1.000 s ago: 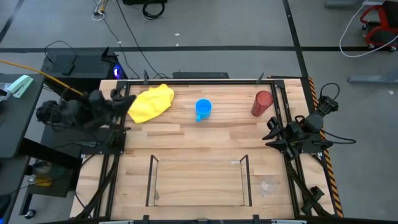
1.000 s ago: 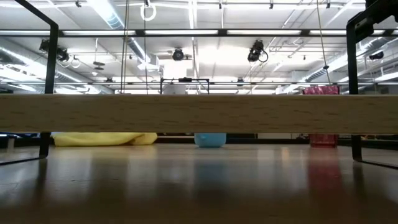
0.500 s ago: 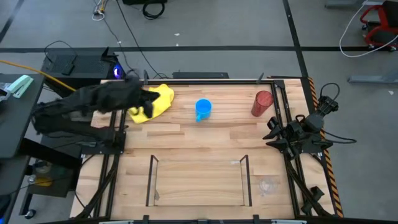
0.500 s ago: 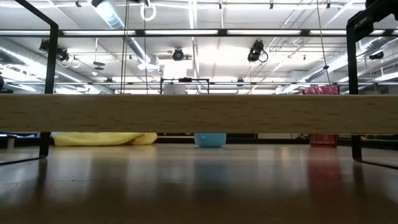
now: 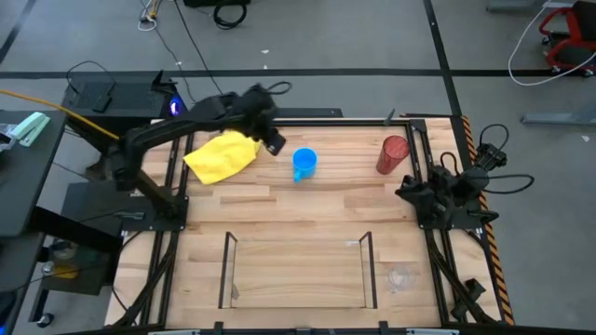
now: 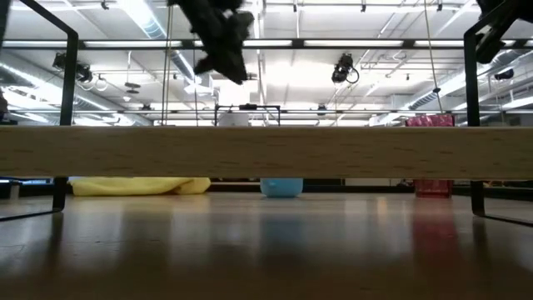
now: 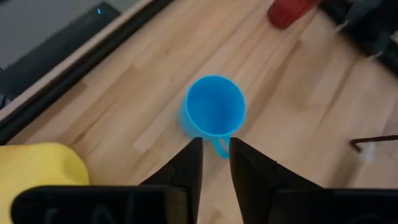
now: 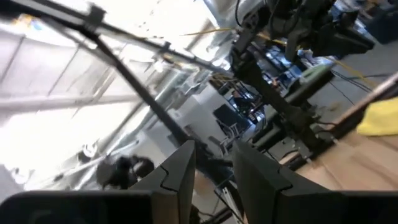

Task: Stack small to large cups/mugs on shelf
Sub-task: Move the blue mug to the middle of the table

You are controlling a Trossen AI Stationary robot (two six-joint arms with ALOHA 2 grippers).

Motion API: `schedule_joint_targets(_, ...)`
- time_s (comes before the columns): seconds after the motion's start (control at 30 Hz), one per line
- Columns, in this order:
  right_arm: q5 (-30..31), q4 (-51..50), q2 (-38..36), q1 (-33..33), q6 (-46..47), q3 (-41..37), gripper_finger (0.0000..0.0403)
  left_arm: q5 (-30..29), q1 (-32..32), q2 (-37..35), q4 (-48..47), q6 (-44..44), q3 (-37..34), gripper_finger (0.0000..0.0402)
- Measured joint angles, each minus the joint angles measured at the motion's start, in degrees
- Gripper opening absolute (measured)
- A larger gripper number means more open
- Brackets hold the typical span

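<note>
Mug (image 5: pixel 304 163), blue and empty, stands mid-table between the yellow cloth (image 5: pixel 222 155) and the red tumbler (image 5: pixel 392 154). Clear cup (image 5: pixel 400 277) sits right of the empty shelf (image 5: pixel 296 296), faint. Left gripper (image 5: pixel 271 141) hovers beside the mug, fingers narrowly parted, holding nothing. Right gripper (image 5: pixel 416 189) waits at the table's right edge, likewise slightly parted.

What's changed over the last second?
The left arm swung in from the table's left edge, over the yellow cloth; the left gripper now hangs left of the blue mug, holding nothing. The right gripper shifted slightly. Mug, red tumbler, clear cup and shelf stayed put.
</note>
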Motion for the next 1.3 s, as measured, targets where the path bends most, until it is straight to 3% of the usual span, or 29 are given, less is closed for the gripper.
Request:
schedule_joint_targets(0.2,6.51,-0.03,0.0,0.0,1.9,0.0,0.0115,0.25,0.04,13.6,-8.78,2.59,10.17,0.009)
schedule_joint_targets(0.47,7.36,-0.03,0.0,0.02,1.92,0.0,0.0115,0.23,0.02,25.38,-15.75,2.87,19.73,0.0101)
schedule_joint_targets(0.83,10.36,-0.14,0.0,0.02,1.88,0.0,0.0115,-0.01,0.15,26.95,-8.85,2.57,20.84,0.0119)
schedule_joint_targets(1.3,10.69,-2.71,0.55,0.02,3.67,0.02,0.0115,-1.06,0.69,30.63,-11.62,2.01,20.75,0.014)
